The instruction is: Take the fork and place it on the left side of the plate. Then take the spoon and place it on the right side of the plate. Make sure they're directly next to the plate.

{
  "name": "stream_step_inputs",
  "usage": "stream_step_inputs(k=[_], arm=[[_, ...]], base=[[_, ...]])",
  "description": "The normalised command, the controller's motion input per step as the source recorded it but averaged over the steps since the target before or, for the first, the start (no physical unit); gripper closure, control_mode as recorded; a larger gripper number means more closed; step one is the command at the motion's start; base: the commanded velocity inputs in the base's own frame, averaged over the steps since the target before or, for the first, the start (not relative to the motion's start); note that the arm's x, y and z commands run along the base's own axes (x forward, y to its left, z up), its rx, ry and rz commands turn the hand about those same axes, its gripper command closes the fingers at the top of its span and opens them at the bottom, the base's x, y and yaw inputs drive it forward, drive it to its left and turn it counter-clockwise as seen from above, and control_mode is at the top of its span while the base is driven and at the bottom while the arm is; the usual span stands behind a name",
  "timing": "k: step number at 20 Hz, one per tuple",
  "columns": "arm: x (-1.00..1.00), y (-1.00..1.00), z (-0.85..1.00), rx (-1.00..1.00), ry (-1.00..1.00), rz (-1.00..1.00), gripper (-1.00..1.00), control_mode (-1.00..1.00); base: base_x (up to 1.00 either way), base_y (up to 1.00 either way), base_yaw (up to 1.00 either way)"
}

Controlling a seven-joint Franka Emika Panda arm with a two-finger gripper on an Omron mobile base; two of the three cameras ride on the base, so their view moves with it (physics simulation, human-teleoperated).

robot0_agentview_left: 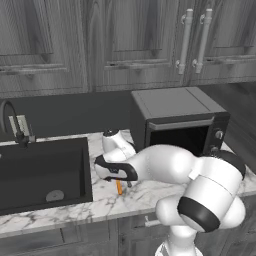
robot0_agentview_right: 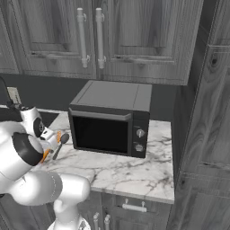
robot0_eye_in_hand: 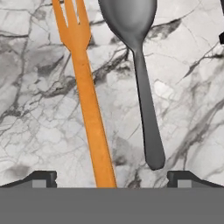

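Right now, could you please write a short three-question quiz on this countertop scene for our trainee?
1. True or false: the slim orange fork and the dark grey metallic spoon lie side by side, apart, on the white marble counter.
2. Which piece lies between the open gripper's finger tips in the hand view? A fork handle; B spoon bowl; C nothing.
3. Fill in: behind the utensils stands a black ____.

Key: 1 true; 2 A; 3 microwave.

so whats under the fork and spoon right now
The orange fork and the grey spoon both lie flat on bare marble counter, side by side. No plate shows beneath them.
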Motion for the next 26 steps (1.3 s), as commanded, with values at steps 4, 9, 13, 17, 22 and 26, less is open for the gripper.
stream_step_inputs(k=[4, 9, 13, 17, 22, 26], arm=[[0.10, 0.01, -0.23, 0.00, 0.00, 0.00, -1.00, -1.00], [0.15, 0.04, -0.21, 0.00, 0.00, 0.00, -1.00, -1.00], [0.06, 0.04, -0.14, 0.00, 0.02, 0.00, -1.00, -1.00], [0.03, 0.04, -0.21, 0.00, 0.05, 0.00, -1.00, -1.00], [-0.02, 0.03, -0.27, 0.00, 0.09, 0.00, 1.00, -1.00], [-0.06, 0.00, -0.20, 0.00, 0.01, 0.00, 1.00, -1.00]], base=[[0.00, 0.00, 0.00], [0.00, 0.00, 0.00], [0.00, 0.00, 0.00], [0.00, 0.00, 0.00], [0.00, 0.00, 0.00], [0.00, 0.00, 0.00]])
